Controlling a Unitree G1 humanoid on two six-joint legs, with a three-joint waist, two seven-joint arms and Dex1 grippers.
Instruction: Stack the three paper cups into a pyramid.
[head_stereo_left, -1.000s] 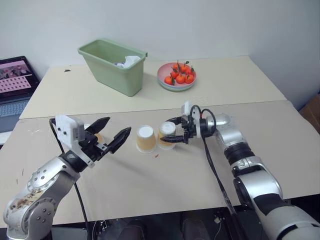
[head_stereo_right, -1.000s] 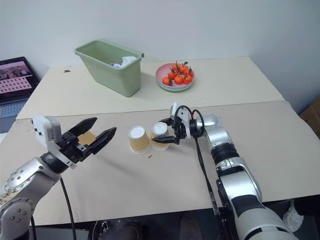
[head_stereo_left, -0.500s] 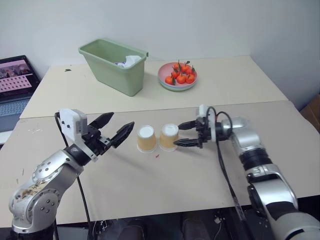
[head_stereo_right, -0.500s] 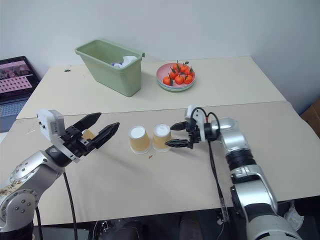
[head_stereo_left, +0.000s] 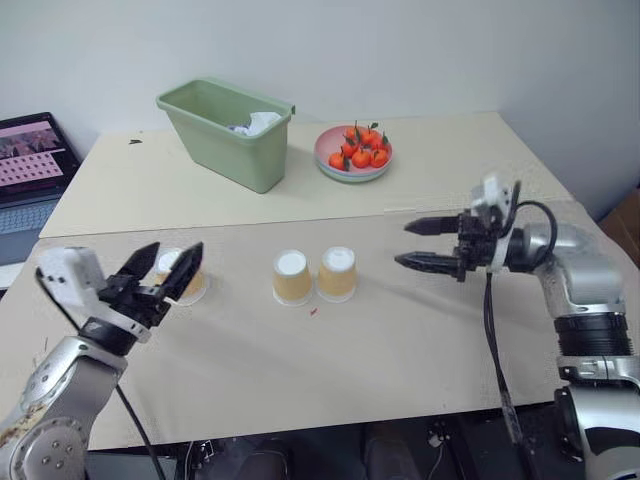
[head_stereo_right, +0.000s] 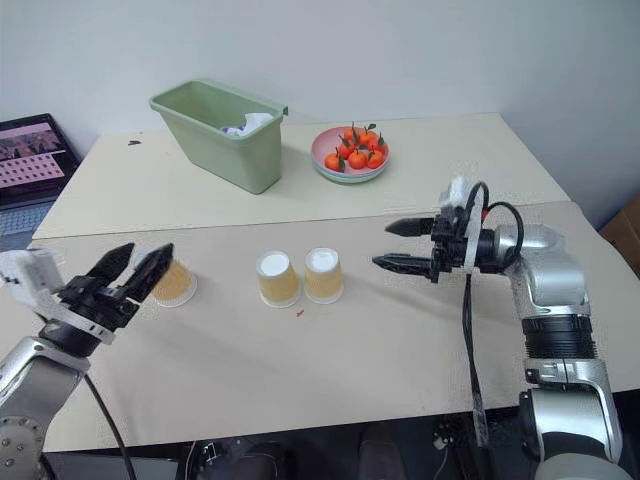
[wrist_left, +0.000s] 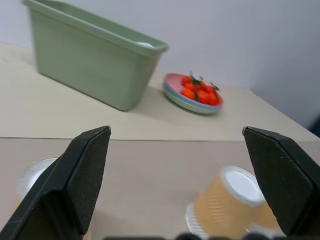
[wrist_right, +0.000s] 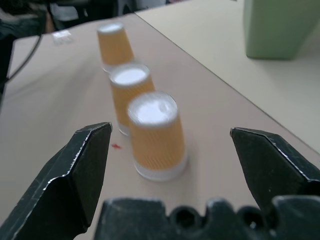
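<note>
Two paper cups (head_stereo_left: 314, 276) stand upside down, side by side, mid-picture. The third cup (head_stereo_right: 175, 283) sits at the left, by the open left gripper (head_stereo_right: 133, 271). The right gripper (head_stereo_left: 419, 244) is open too. Cups look light and squashy; pinch the sides gently.

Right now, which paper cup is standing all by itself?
The cup by the left pincer stands alone. The other two cups stand side by side in the middle of the table.

Bright, even indoor light; soft shadows; blurred wrist views.
</note>
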